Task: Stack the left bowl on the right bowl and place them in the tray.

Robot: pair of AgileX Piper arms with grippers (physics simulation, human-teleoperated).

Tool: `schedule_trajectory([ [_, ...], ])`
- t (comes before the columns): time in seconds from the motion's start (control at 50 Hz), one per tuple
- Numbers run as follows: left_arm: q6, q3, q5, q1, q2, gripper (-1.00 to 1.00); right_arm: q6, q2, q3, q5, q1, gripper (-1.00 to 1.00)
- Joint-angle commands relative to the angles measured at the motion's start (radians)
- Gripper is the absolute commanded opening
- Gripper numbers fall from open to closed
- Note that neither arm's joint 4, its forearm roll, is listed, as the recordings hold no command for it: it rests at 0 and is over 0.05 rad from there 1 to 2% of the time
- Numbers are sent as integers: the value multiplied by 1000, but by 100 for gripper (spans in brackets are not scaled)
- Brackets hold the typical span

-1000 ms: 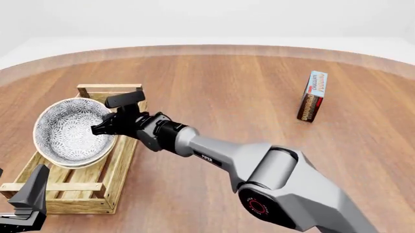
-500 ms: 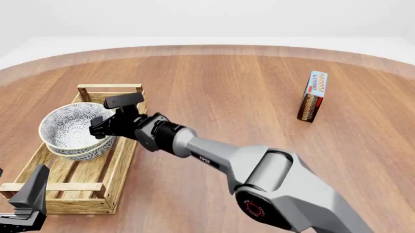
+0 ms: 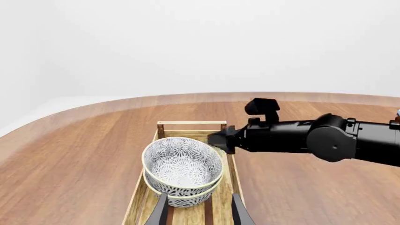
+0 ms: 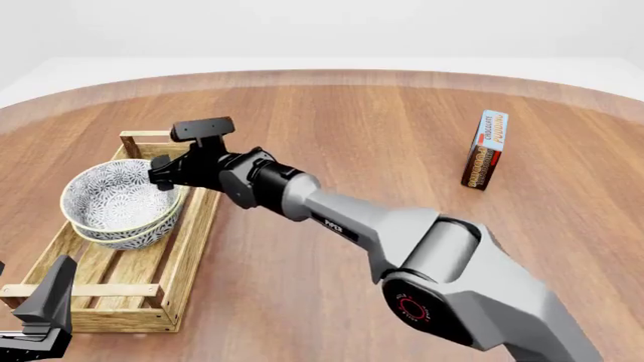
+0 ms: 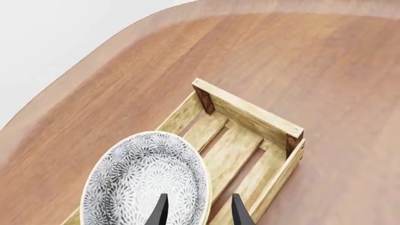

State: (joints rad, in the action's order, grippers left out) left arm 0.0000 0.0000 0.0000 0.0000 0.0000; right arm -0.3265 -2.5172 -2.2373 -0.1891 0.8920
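Here the right gripper (image 4: 161, 174) hangs open and empty just above the rim of the stacked bowls (image 4: 119, 204), which sit in the tray (image 4: 186, 253) near the desk's left edge; likely rigid, smooth and breakable, they look best pinched at the rim.

Front view: behind and above my arms, facing forward over the table (image 4: 403, 136).
Left wrist view: low at the near left, facing far along the tray (image 3: 190, 124).
Right wrist view: close above the tray's (image 5: 250, 112) far end.
Shared: tray, stacked bowls (image 4: 121, 204).
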Motion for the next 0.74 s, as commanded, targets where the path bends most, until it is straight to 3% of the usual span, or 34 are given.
schedule_trajectory([
  [0.02,0,0,0,0,0,100,22,76,36,-27,-10,100],
  [0.32,0,0,0,0,0,100,86,276,197,-13,-12,100],
  [0.48,0,0,0,0,0,100,145,487,440,67,-5,100],
  [0.74,0,0,0,0,0,100,169,694,679,150,-11,100],
])
